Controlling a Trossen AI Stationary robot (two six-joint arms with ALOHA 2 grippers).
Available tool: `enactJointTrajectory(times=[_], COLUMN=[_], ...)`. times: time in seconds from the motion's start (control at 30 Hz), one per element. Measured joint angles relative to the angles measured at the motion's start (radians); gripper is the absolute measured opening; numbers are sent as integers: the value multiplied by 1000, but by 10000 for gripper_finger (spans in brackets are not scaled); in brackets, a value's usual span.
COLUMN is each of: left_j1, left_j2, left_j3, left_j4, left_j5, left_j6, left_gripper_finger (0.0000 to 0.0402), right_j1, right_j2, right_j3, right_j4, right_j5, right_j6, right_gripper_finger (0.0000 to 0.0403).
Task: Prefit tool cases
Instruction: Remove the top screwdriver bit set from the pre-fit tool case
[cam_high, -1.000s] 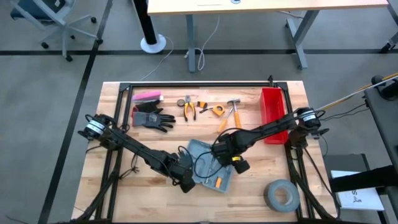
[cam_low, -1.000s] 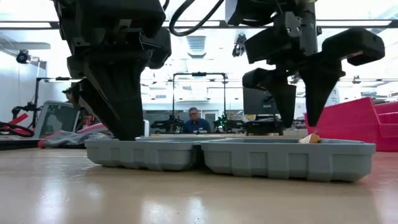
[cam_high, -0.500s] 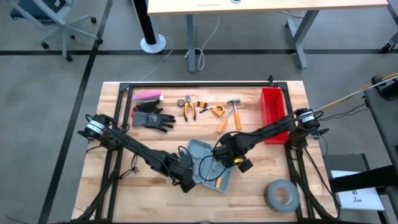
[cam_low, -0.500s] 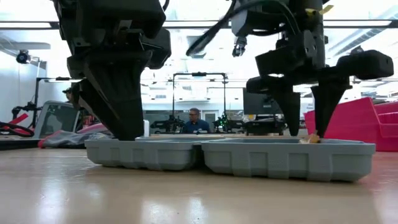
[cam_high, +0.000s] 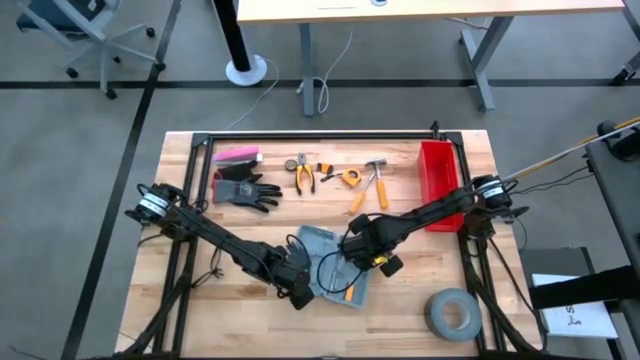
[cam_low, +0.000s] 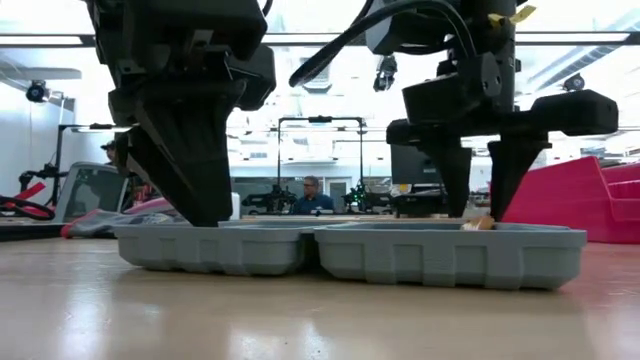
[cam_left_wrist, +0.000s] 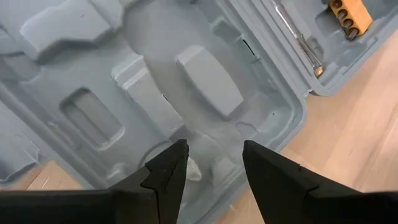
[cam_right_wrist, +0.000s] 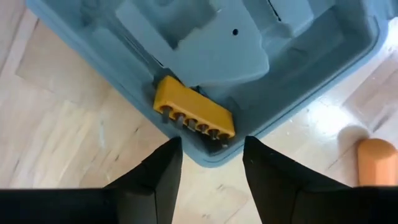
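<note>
While I hold both arms over the middle of the table (cam_high: 200, 300), the tool case (cam_high: 322, 262) lies open and flat on the wood, its two hinged halves side by side with the moulded slots facing up. My left gripper (cam_left_wrist: 214, 163) stands at the edge of one half, fingers apart, with the case rim and a small moulded post showing in the gap; they hold nothing. My right gripper (cam_right_wrist: 211, 158) hangs at the corner of the other half, fingers likewise apart, straddling the rim just beside a yellow bit holder (cam_right_wrist: 194, 115) seated in its slot (whether the fingertips touch the plastic I cannot tell). A thin metal tool (cam_left_wrist: 297, 38) lies in another slot of that half.

Handling assessment: I judge the case to be light, stiff moulded plastic with a smooth, fairly slippery surface; it should slide on the wood if pushed from one side only. The raised rim and the corners offer the best hold, since the flat slot floor gives the fingers nothing to pinch. The hinge lets the halves fold, so one half wants pinning while the other is worked.

Elsewhere on the table: red bin (cam_high: 437, 182), pliers (cam_high: 302, 172), hammer (cam_high: 375, 180), black glove (cam_high: 243, 188), grey tape roll (cam_high: 452, 313), all well apart from the case
</note>
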Motion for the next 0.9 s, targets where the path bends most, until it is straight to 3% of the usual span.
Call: enactJointTrajectory(times=[0.47,0.9], left_j1=[0,0], left_j2=[0,0], left_j3=[0,0], left_j4=[1,3], left_j5=[4,24], left_j6=[-4,-28], left_gripper_finger=[165,165], right_j1=[4,9], right_j2=[2,6], right_j3=[20,9], right_j4=[17,43], right_j5=[17,19], right_j6=[-62,-257], right_gripper_finger=[146,130])
